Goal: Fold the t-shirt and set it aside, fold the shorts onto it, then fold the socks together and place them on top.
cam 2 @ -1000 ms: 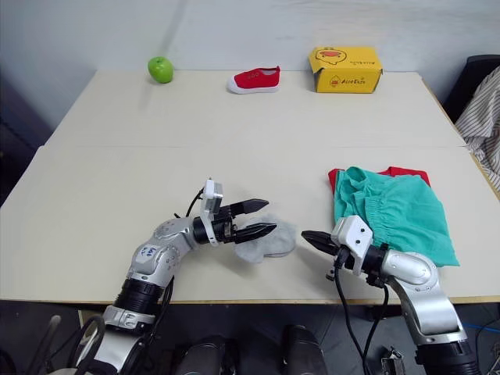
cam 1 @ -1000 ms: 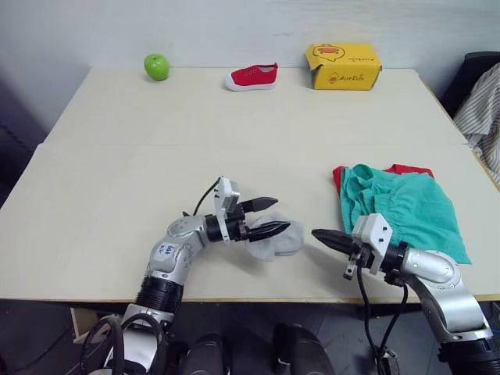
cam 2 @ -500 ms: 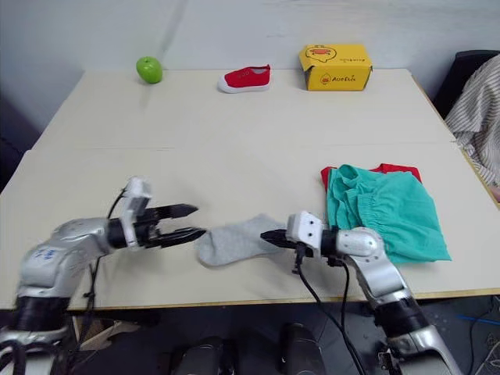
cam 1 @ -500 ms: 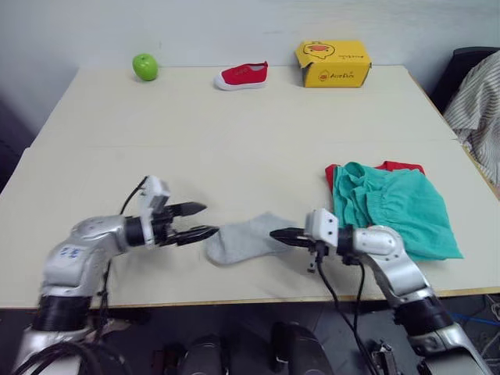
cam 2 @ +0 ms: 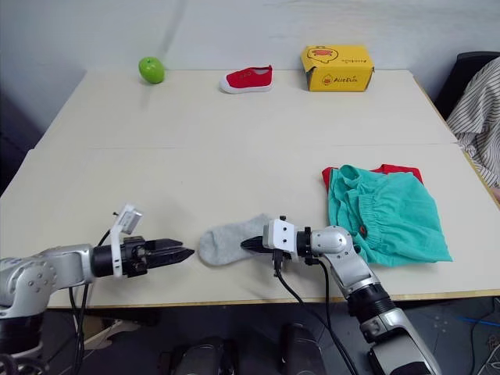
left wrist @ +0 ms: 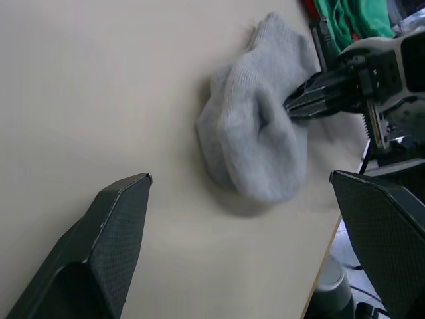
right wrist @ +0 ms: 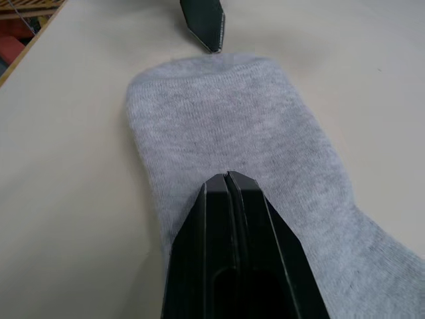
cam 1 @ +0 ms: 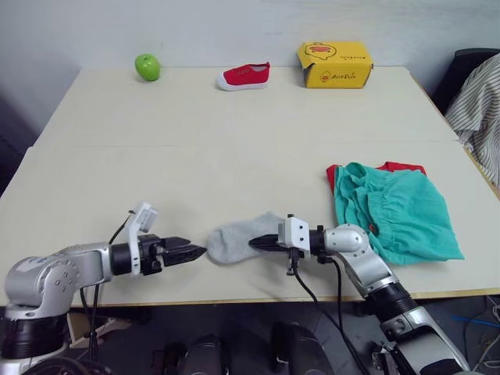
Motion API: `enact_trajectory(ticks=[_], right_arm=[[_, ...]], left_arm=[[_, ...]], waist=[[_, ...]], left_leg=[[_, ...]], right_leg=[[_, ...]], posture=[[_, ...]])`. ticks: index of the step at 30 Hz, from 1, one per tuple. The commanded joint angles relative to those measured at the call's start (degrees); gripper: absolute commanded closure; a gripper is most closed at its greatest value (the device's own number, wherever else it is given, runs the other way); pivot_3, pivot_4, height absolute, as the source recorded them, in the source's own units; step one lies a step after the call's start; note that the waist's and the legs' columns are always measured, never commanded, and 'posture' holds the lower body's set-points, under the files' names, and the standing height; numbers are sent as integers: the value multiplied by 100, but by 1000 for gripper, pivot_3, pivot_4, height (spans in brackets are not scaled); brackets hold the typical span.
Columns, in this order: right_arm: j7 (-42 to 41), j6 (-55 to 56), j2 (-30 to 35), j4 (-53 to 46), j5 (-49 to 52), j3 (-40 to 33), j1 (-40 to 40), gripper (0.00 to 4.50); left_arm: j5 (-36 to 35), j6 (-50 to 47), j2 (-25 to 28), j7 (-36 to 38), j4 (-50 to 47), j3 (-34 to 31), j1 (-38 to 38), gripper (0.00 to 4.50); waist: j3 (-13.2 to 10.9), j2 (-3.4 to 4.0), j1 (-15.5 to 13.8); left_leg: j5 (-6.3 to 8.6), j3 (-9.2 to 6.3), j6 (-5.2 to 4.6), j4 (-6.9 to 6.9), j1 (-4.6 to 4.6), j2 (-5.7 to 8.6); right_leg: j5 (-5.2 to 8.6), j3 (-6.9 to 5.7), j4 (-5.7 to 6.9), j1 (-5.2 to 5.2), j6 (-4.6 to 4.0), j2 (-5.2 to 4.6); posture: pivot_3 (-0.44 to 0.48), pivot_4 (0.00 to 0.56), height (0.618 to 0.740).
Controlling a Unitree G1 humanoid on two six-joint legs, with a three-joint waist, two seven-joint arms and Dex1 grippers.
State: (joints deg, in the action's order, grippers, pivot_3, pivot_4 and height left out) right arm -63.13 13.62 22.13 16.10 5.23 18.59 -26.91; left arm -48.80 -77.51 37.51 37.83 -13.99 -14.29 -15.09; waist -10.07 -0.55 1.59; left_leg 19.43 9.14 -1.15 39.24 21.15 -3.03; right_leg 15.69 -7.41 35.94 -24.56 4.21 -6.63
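**Socks stage, stacking still to do**

The right gripper (cam 1: 256, 244), fingers pressed together, rests on the grey socks (cam 1: 238, 237). The left gripper (cam 1: 191, 252), spread wide, sits just beside them. Near the socks, the teal shorts (cam 1: 398, 209) already cover the red t-shirt (cam 1: 398, 167); the socks remain unplaced.

The socks (cam 1: 238, 238) are light grey ribbed fabric, lying flat as one small bundle near the front edge of the desk (cam 1: 234, 141), toe end toward the robot's left. Close by to the right, the shorts (cam 1: 398, 209), teal with a gathered waistband and a small red-orange tag, lie rumpled on top of the t-shirt (cam 1: 400, 167), of which only red edges show at the far side
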Motion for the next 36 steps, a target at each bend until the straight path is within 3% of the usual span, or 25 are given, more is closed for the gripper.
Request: enact_trajectory(ticks=[1, 6, 9, 16, 22, 29, 36], right_arm=[[-28, 24, 32, 104, -88, 24, -21, 4500], [-29, -20, 13, 96, -74, 27, -31, 4500], [1, -59, -10, 72, -74, 27, -24, 4500], [47, -71, -13, 67, -86, 12, 15, 4500], [90, -77, -52, 106, -113, 28, 15, 4500], [117, -124, 14, 72, -152, 5, 69, 4500], [198, -321, 162, -246, -165, -56, 261, 4500]], left_arm=[[-27, -233, 112, 12, -29, 388, -106, 8], [35, -195, -313, -178, 213, 730, -479, 8], [-5, -215, -542, -278, 173, 744, -553, 522], [15, -169, -571, -427, -18, 663, -617, 2766], [-129, -227, -343, -257, -72, 666, -1137, 4481], [-115, -58, 19, 554, 35, 1499, -2287, 4481], [701, 937, -602, 835, 683, 2655, -2866, 4481]], waist=[[1, 0, 4], [5, 1, -21], [6, 0, -12], [6, -1, 1], [5, -1, -2], [5, -2, -1], [5, -2, -11]], left_leg=[[0, 0, 1, 0, -1, -1], [-1, 1, 3, -1, -8, 2], [-2, 0, 2, 0, -7, 9], [-3, 1, 4, -1, -5, 2], [-4, 1, 5, 0, -5, 3], [-5, 2, 7, -1, -2, 3], [-5, 4, 7, -1, -2, 9]], right_leg=[[0, 1, 0, 0, 0, 1], [0, 4, 2, 4, 0, -2], [0, 6, 3, 5, 0, -7], [0, 5, 2, 2, 0, -2], [0, 5, 2, 2, 0, -3], [0, 4, 2, 1, 0, 2], [0, 5, 0, 1, 0, 5]], posture=[[0, 150, 740], [0, 150, 740], [0, 150, 740], [0, 150, 740], [0, 150, 740], [0, 150, 740], [0, 150, 740]])
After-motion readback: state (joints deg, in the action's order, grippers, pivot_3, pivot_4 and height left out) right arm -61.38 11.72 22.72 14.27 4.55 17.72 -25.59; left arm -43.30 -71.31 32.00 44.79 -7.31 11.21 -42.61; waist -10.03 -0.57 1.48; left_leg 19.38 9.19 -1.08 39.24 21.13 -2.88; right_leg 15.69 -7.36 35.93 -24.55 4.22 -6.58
